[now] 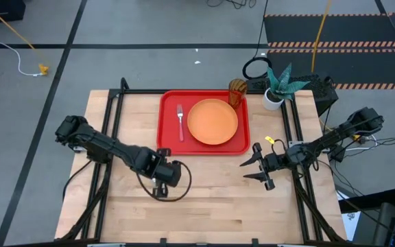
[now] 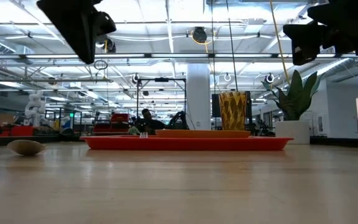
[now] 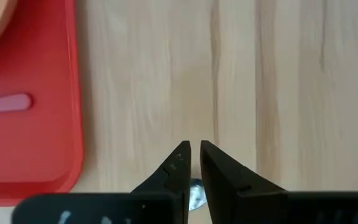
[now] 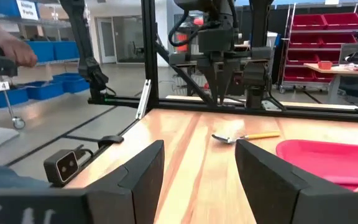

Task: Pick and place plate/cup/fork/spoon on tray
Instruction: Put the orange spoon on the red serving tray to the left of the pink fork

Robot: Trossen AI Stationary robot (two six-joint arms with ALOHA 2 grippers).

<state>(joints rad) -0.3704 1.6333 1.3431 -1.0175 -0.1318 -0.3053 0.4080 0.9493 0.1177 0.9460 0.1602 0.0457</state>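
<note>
The tray [image 1: 204, 123] lay at the far middle of the wooden counter [image 1: 204, 199] in the high view, carrying the plate [image 1: 212, 121] with the fork [image 1: 180, 121] just beside it on the tray's left part. The cup [image 1: 236, 91] stood at the tray's far right corner, and a potted plant [image 1: 278, 86] stood near it on the counter. The left arm reached in from the left edge with its wrist bent down, the left pincer [image 1: 162, 191] hanging near the tray's near left corner. The right arm stretched in from the right, its right pincer [image 1: 256, 165] spread wide apart and level, near the tray's near right corner.

In the low view the tray [image 2: 188, 143] sat flat with the cup [image 2: 233, 111] upright behind it, and the bowl of the spoon [image 2: 27, 147] rested on the counter well to the left.

In the left wrist view the left pincer [image 3: 195, 149] pointed straight down with its fingertips nearly together, gripping nothing, and the spoon's metal bowl [image 3: 196, 193] showed beneath them, beside the tray's edge [image 3: 73, 124].

In the right wrist view the right pincer [image 4: 197, 152] stood wide apart, and past it the spoon [image 4: 244, 137] lay on the counter under the left pincer [image 4: 222, 93], close to the tray [image 4: 328, 158].
</note>
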